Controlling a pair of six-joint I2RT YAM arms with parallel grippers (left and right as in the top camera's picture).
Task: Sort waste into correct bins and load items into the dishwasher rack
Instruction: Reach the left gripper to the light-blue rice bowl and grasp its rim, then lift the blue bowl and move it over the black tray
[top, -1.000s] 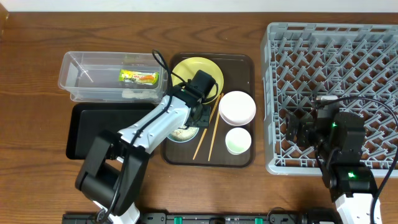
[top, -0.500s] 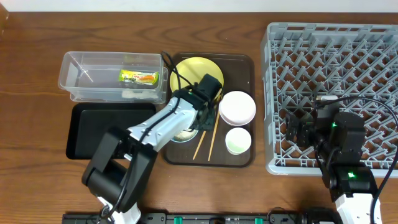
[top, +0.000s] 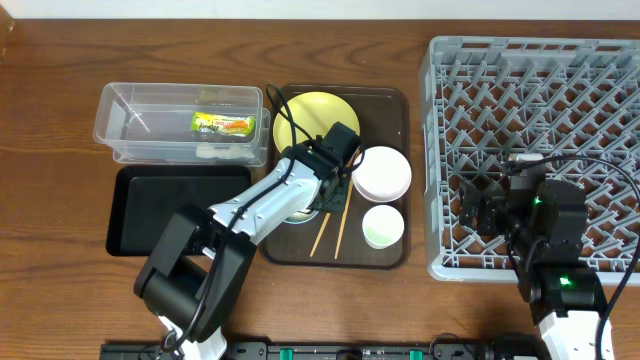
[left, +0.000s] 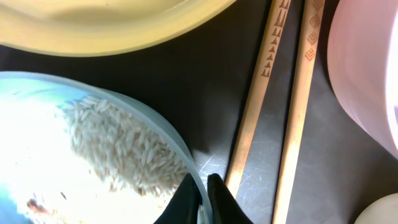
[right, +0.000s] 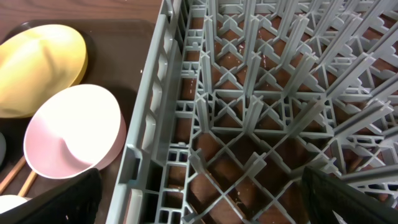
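My left gripper (top: 327, 196) (left: 202, 194) is shut on the right rim of the light-blue bowl (top: 297, 213) (left: 178, 147), one finger inside and one outside. White rice (left: 115, 142) lies in that bowl. Two chopsticks (top: 334, 218) (left: 259, 102) lie just to its right on the brown tray. The yellow plate (top: 310, 113), white-pink bowl (top: 381, 172) and pale-green cup (top: 382, 226) sit on the same tray. The snack wrapper (top: 222, 123) lies inside the clear tub (top: 130, 135). My right gripper (top: 482, 208) (right: 202, 202) hangs open over the dishwasher rack (top: 540, 110), near its left wall.
A shallow black tray (top: 160, 215) lies in front of the clear tub, left of the brown serving tray (top: 390, 100). The left arm's cable loops over the yellow plate. The rack's left wall (right: 149, 124) stands between my right gripper and the bowls.
My left gripper has shifted slightly right over the brown tray and closed from open onto the blue bowl's rim. The right arm has not moved.
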